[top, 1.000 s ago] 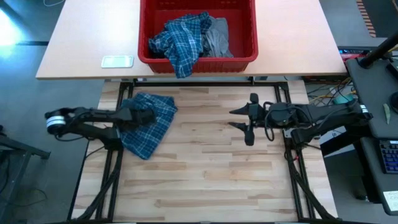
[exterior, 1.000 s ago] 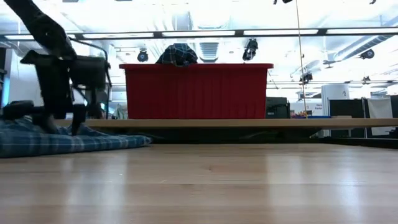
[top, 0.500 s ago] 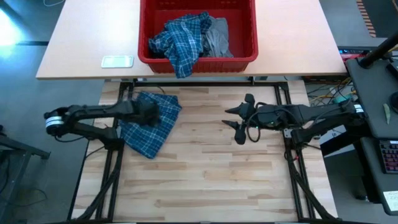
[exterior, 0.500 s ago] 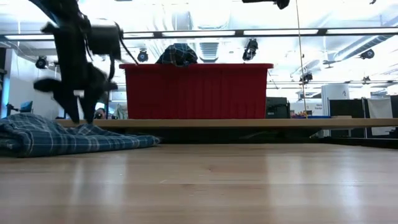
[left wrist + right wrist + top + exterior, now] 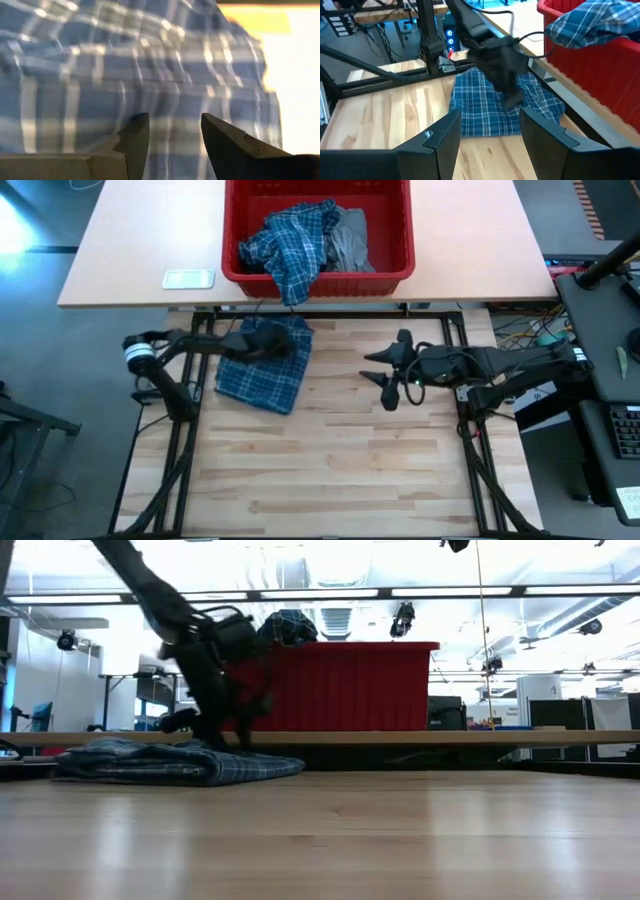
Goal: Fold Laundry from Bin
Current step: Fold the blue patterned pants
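Under left tool (image 5: pixel 268 343), plaid shirt (image 5: pixel 262 375) lies.

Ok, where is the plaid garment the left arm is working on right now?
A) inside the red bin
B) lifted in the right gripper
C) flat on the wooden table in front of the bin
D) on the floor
C: the plaid garment lies on the wooden table with the left gripper down on it; the right gripper holds nothing.

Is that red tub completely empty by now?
No. Seen from above, the red tub still holds a blue plaid shirt draped over its front rim and a grey garment beside it.
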Tool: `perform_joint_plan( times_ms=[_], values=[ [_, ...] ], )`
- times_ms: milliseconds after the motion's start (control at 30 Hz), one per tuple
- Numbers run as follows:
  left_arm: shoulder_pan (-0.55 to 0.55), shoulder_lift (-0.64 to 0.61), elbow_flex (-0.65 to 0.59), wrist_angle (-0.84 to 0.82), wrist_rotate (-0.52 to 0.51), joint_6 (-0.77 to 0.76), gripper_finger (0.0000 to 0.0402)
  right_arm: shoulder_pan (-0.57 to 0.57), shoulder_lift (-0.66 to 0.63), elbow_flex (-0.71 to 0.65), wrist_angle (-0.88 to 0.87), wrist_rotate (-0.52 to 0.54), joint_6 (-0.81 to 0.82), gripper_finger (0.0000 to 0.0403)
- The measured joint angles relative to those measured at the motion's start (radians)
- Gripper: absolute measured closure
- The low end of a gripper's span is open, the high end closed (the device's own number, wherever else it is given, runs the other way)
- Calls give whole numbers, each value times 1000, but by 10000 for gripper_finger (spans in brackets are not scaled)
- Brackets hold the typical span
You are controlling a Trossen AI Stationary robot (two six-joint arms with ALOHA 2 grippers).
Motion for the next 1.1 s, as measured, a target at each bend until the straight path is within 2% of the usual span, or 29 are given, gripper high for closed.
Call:
perform_joint_plan(
  times_ms=[133, 300, 367, 467, 567, 667, 800, 900, 967, 1033, 1100],
  values=[
    [9, -33, 110, -115, 40, 16, 238, 0, -1, 29, -1, 4, 3, 209],
    [-46, -149, 144, -513, -116, 88, 238, 2, -2, 38, -3, 7, 43, 209],
    [-60, -188, 120, -628, -118, 91, 238, 2, -2, 34, -3, 7, 49, 209],
    [-83, -223, 38, -712, -32, 22, 238, 0, -2, 29, -7, 7, 48, 209],
    [-132, -290, -21, -788, 33, -123, 238, 0, -1, 29, -5, 26, 48, 209],
    [-203, -355, -43, -860, 14, -232, 244, 0, 0, 29, -7, 43, 64, 209],
    [-212, -387, -146, -836, 16, -299, 255, -6, 16, 29, -7, 62, 66, 209],
    [-200, -372, -268, -690, 86, -320, 265, -7, 30, 28, -6, 62, 76, 209],
    [-201, -362, -319, -617, 96, -341, 271, -6, 39, 28, -6, 60, 80, 209],
    [-203, -360, -331, -619, 105, -377, 277, -6, 44, 28, -6, 58, 81, 209],
    [-214, -368, -315, -698, 114, -416, 280, -6, 47, 27, -5, 54, 85, 209]
  ],
)
